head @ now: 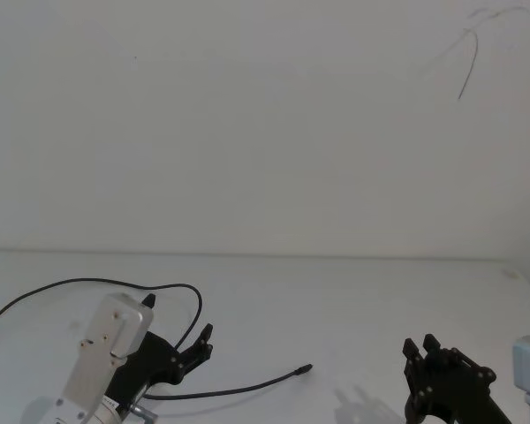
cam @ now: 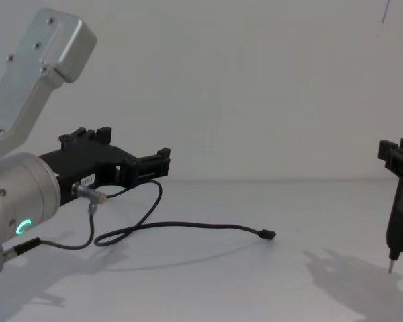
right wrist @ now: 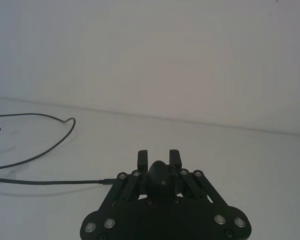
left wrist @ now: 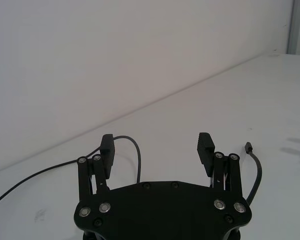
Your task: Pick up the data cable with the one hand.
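The data cable (head: 238, 387) is a thin black cord lying on the white table. It curves in from the left edge, loops back, and ends in a small black plug (head: 306, 367) near the middle. My left gripper (head: 178, 318) hovers above the cable's loop, open and empty. In the left wrist view the open fingers (left wrist: 206, 146) frame the cable's loop, with the cable (left wrist: 132, 145) behind one finger and the plug (left wrist: 248, 146) off to the side. From the chest view, the left gripper (cam: 131, 151) hangs above the cable (cam: 188, 227). My right gripper (head: 421, 344) is shut on a black pointed tool (cam: 395, 228).
The white table (head: 353, 300) runs back to a plain white wall. A short dark wire with a silver plug (cam: 88, 193) hangs from the left wrist. The right arm's tool tip (cam: 390, 270) points down just above the table at the right.
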{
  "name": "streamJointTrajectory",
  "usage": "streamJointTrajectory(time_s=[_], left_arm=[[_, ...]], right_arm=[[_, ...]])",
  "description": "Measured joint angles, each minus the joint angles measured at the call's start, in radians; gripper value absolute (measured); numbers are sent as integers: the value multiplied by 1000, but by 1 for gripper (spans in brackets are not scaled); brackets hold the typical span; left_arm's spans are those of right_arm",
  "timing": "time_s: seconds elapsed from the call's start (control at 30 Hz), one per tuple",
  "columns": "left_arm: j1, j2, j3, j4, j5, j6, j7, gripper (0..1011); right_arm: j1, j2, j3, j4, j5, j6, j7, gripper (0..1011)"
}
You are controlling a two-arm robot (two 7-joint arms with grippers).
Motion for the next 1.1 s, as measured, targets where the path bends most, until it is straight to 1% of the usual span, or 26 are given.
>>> streamJointTrajectory(time_s=[0.6,0.7,0.8,0.83,1.03,1.1], left_arm=[[0,1,1,0,0,0,-3,1001],[-3,5,2,0,-1,0,-17,1001],[-11,15,6,1,-3,0,-47,1001],[-11,15,6,1,-3,0,-47,1001],[-26,38,14,2,-14,1,-111,1001],[-34,50,18,4,-21,1,-141,1001]], right_arm=[[0,0,0,0,0,0,0,251],[0,0,0,0,0,0,0,251],[0,0,0,0,0,0,0,251],[0,0,0,0,0,0,0,251],[0,0,0,0,0,0,0,251],[0,0,0,0,0,0,0,251]])
